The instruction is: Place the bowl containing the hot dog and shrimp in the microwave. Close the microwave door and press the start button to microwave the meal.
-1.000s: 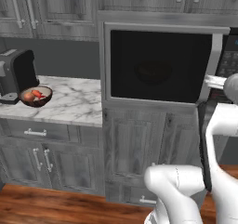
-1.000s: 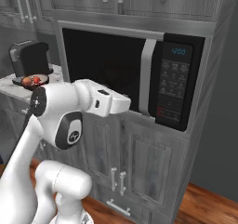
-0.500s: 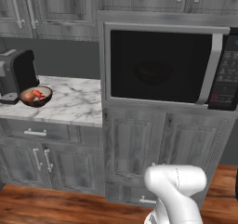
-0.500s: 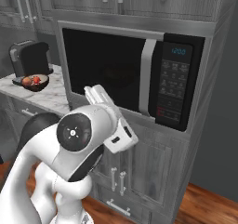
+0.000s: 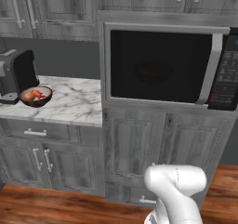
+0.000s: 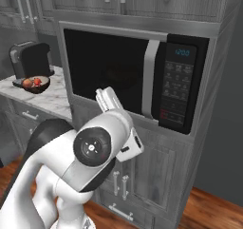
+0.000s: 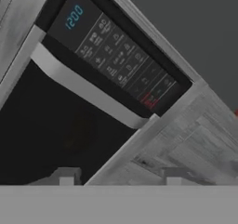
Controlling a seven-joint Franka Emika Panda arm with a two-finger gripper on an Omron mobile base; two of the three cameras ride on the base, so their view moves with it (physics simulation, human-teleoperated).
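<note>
Your end effector shows just two finger tips low in the hand view, spread apart, holding and touching nothing; ahead of it lies the microwave, with the microwave door shut; the bowl looks to sit inside, faint behind the glass, its food too dim to tell; a glossy bowl likely slips, so grip the rim; the keypad needs only a light fingertip press.

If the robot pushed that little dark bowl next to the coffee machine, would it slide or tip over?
The dark bowl would probably slide, since the marble counter looks smooth and flat. It looks low and wide, so tipping seems unlikely. Its red food lies loose inside and might shift.
</note>
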